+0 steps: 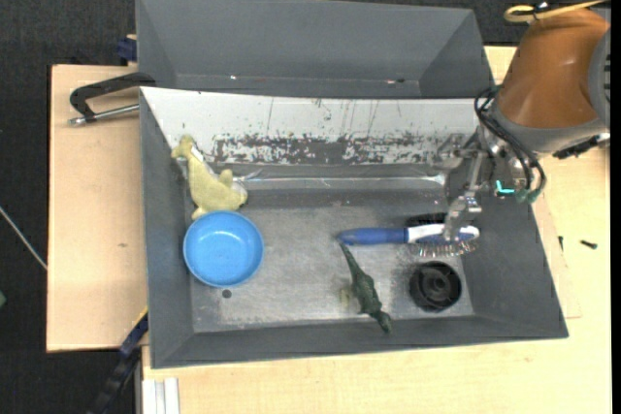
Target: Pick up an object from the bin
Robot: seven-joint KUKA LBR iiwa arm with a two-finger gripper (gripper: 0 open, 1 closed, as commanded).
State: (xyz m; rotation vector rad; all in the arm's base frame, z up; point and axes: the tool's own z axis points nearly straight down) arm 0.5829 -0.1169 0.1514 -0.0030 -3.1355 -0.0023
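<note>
Crowding pincer (458, 226): blue brush (383, 235), black disc (434, 286).

In the bin (165, 238), a bowl (223, 249) sits at the left, with a limp toy (209, 187) just behind it by the left wall. A brush (383, 236) lies at the right. A toy lizard (366, 291) lies before it, and a round cap (434, 286) sits right of the lizard. The gripper (464, 226) hangs over the brush's right end.
</note>
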